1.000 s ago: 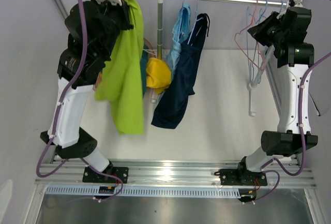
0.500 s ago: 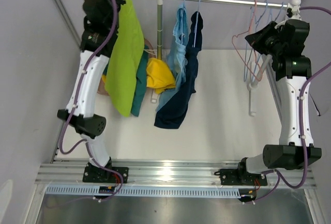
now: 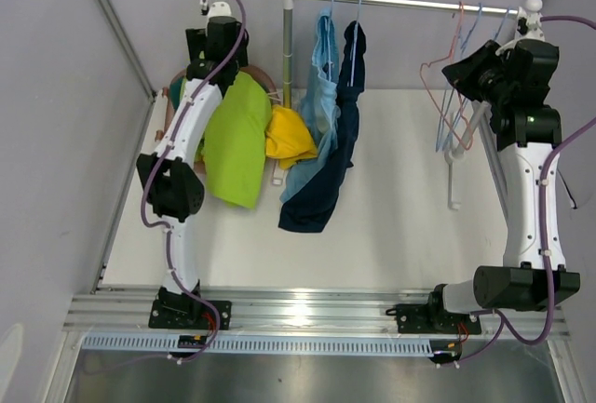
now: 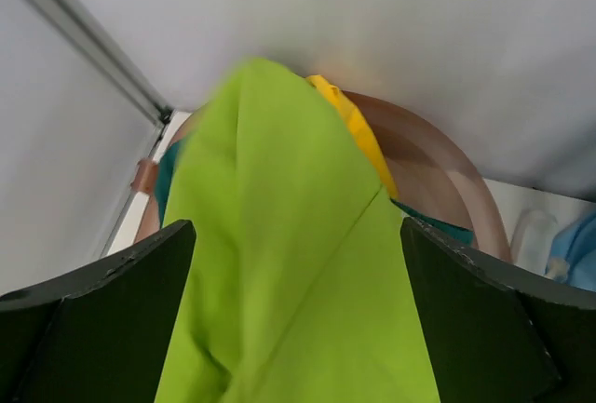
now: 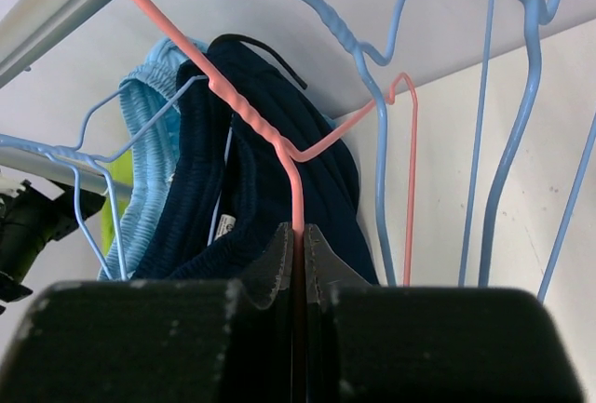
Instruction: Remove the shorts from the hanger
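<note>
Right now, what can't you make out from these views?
Dark teal shorts: slivers only in the left wrist view; lime green shorts cover the rest.
Left tool: top view hides it behind its own arm.
Brown curved rim: mostly under cloth; cannot identify it.
Right tool, shut on the pink hanger: fingers hidden by the wrist in the top view.

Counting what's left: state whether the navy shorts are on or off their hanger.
On: the navy shorts hang from a hanger hooked over the rail.
</note>
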`<action>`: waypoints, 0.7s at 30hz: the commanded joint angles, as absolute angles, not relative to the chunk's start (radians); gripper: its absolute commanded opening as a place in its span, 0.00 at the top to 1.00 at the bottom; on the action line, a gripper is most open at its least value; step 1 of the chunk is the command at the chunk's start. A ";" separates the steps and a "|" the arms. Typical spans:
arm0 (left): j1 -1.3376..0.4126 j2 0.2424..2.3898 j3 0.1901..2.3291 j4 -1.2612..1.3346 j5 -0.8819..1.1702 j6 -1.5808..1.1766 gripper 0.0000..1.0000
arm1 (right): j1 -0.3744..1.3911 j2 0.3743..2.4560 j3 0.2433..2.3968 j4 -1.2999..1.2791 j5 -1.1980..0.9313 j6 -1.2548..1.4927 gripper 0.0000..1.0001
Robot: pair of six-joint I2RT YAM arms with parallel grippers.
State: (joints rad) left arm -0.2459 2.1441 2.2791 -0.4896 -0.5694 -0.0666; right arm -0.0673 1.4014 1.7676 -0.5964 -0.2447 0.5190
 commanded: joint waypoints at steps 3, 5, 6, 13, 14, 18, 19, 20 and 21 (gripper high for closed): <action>-0.227 1.987 2.306 -0.540 -0.540 -0.164 0.01 | -0.069 1.382 1.755 -0.644 -0.261 0.499 0.33; -0.227 1.927 2.296 -0.561 -0.494 -0.169 0.01 | -0.069 1.374 1.756 -0.649 -0.250 0.500 0.01; -0.227 1.907 2.295 -0.572 -0.474 -0.169 0.01 | -0.069 1.371 1.762 -0.655 -0.242 0.497 0.01; -0.256 1.656 2.069 -0.565 -0.327 -0.166 0.01 | -0.069 1.279 1.782 -0.673 -0.192 0.512 0.00; -0.264 1.582 2.030 -0.543 -0.321 -0.160 0.01 | -0.069 1.269 1.795 -0.667 -0.196 0.523 0.01; -0.301 1.424 1.832 -0.450 -0.284 -0.149 0.01 | -0.031 1.244 1.850 -0.646 -0.221 0.567 0.01; -0.310 1.399 1.737 -0.442 -0.278 -0.159 0.01 | 0.006 1.249 1.858 -0.618 -0.224 0.577 0.01; -0.311 1.372 1.706 -0.431 -0.270 -0.170 0.01 | 0.049 1.253 1.865 -0.603 -0.224 0.587 0.01; -0.311 1.329 1.677 -0.422 -0.258 -0.178 0.01 | 0.081 1.264 1.887 -0.591 -0.219 0.588 0.01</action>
State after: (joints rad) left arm -0.3038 1.3727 1.7790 -0.4740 -0.3199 -0.1581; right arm -0.0010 1.2613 1.8256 -0.6659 -0.2073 0.5522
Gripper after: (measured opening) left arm 0.993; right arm 0.991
